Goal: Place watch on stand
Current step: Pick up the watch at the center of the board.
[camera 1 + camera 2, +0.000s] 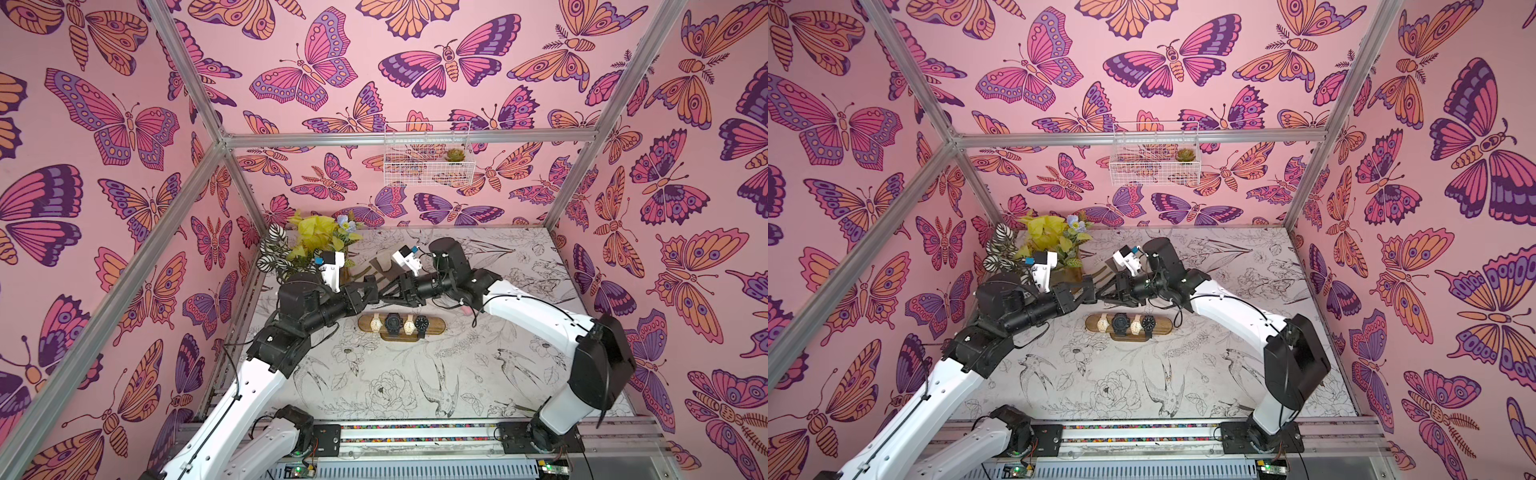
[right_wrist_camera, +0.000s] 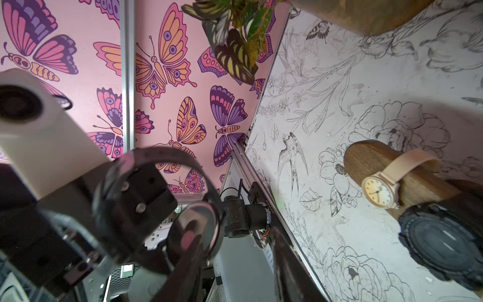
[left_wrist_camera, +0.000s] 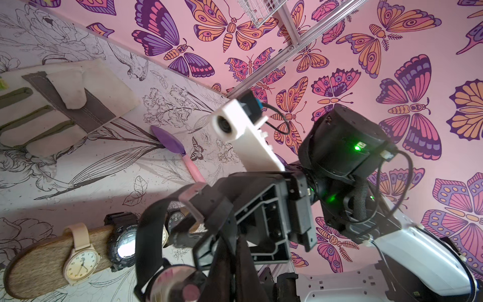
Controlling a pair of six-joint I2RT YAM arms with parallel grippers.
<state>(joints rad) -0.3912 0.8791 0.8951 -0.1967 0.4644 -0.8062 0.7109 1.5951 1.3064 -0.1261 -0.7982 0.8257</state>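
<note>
Watches [image 1: 392,323] loop round grainy, round-ended wooden stand [image 1: 436,326].

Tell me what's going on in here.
Both arms meet in mid-air near the long brown wooden stand, which already carries four watches. The left gripper is shut on a black-strapped round watch; the right gripper, its jaws apart, sits right beside it. That watch is not yet on the stand.

A black watch [image 3: 149,235] is seen close up, with the right gripper [image 3: 188,217] parted beside its looped strap. A beige watch [image 3: 81,264] and a black sport watch [image 3: 121,243] are strapped around the wooden stand [image 3: 34,266].
</note>
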